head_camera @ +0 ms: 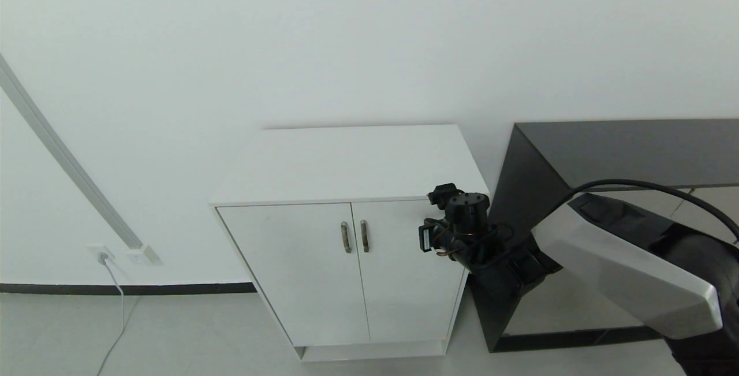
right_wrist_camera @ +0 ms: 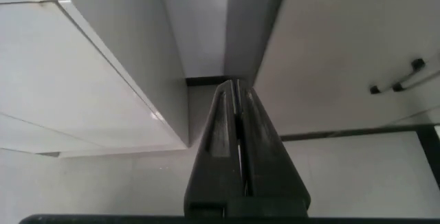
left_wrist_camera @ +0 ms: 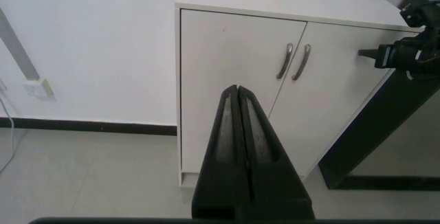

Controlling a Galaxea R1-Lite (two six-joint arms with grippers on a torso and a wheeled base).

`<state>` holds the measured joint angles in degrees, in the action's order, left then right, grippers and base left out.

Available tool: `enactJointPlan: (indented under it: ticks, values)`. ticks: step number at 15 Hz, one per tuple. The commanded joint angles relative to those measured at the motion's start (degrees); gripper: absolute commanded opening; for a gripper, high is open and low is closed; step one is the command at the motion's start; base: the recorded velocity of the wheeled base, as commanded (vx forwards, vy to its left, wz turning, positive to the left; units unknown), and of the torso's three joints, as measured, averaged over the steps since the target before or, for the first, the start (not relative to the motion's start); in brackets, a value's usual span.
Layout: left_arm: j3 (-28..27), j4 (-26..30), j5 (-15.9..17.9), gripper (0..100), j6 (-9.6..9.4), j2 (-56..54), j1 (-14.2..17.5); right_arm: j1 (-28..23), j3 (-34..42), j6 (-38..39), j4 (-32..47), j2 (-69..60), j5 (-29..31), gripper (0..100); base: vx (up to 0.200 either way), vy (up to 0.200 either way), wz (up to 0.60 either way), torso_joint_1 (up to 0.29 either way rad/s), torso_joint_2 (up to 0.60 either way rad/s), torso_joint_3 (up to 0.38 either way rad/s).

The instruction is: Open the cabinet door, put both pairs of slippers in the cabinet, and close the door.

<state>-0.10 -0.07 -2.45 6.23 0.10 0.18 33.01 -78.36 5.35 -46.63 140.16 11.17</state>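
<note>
Standing against the plain white wall (head_camera: 369, 35) in the head view, the white two-door cabinet (head_camera: 346, 162) is resting on the pale floor (head_camera: 173, 335) with both doors shut. Its two slim metal handles (head_camera: 345, 237) are sitting side by side at the middle seam. The right arm (head_camera: 623, 260) is lying in from the right, its black wrist hanging just in front of the right door's (head_camera: 404, 283) upper outer corner. A second cabinet, dark grey with lighter doors, is standing just beside the white one. A white wall socket (head_camera: 103, 256) with a grey cable (head_camera: 118, 306) is sitting low on the left.

Turning to the left wrist view, the left gripper (left_wrist_camera: 237, 90) is pointing at the left door (left_wrist_camera: 220, 59), well apart from it. Its black fingers are pressing together on nothing.

Turning to the right wrist view, the right gripper (right_wrist_camera: 237, 85) is likewise showing its fingers closed and empty, the dark grey cabinet's handles lying beyond it.
</note>
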Motion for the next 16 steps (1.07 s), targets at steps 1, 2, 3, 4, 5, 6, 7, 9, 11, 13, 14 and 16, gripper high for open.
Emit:
enactJointPlan:
  ticks: [1,2,3,4,5,6,7,9,11,13,14,16]
  values:
    - [0.01,-0.01,-0.01,0,0.01,-0.01,-0.01,-0.23,-0.04,0.01,-0.13,-0.06,0.08,0,0.0,0.0,0.0,0.0,0.0,0.0]
    - [0.01,-0.01,-0.01,0,0.01,-0.01,-0.01,-0.23,-0.04,0.01,-0.04,-0.06,0.08,0,0.0,0.0,0.0,0.0,0.0,0.0]
    - [0.01,-0.01,-0.01,0,0.01,-0.01,-0.01,-0.23,0.05,0.01,-0.13,0.03,0.08,0,0.0,0.0,0.0,0.0,0.0,0.0]
    - [0.01,-0.01,-0.01,0,0.01,-0.01,-0.01,-0.23,0.31,0.01,-0.22,-0.15,0.08,0,0.0,0.0,0.0,0.0,0.0,0.0]
    - [0.01,-0.01,-0.01,0,0.01,-0.01,-0.01,-0.23,1.02,0.1,-0.39,-0.5,0.17,0,0.0,0.0,0.0,0.0,0.0,0.0]
    - [0.01,-0.01,-0.01,0,0.01,-0.01,-0.01,-0.23,2.25,0.1,-0.74,-1.55,0.43,0,0.0,0.0,0.0,0.0,0.0,0.0]
    - [0.01,-0.01,-0.01,0,0.01,-0.01,-0.01,-0.32,3.57,0.1,-1.01,-2.69,0.61,0,0.0,0.0,0.0,0.0,0.0,0.0]
    - [0.01,-0.01,-0.1,0,0.01,-0.01,-0.01,-0.4,7.87,0.1,-2.85,-6.03,0.61,0,0.0,0.0,0.0,0.0,0.0,0.0]
    - [0.01,-0.01,-0.1,0,0.1,-0.01,-0.01,-1.11,11.74,0.1,-4.17,-9.11,0.7,0,0.0,0.0,0.0,0.0,0.0,0.0]
    - [0.01,-0.01,-0.01,0,0.01,-0.01,-0.01,-3.48,19.74,0.1,-6.63,-14.82,1.05,0,0.0,0.0,0.0,0.0,0.0,0.0]
    - [0.01,-0.01,-0.1,0,0.01,-0.01,-0.01,-5.06,22.73,0.01,-7.69,-17.02,1.05,0,0.0,0.0,0.0,0.0,0.0,0.0]
    - [0.01,-0.01,-0.1,0,0.01,-0.01,-0.01,-8.05,27.47,0.01,-8.3,-20.89,1.05,0,0.0,0.0,0.0,0.0,0.0,0.0]
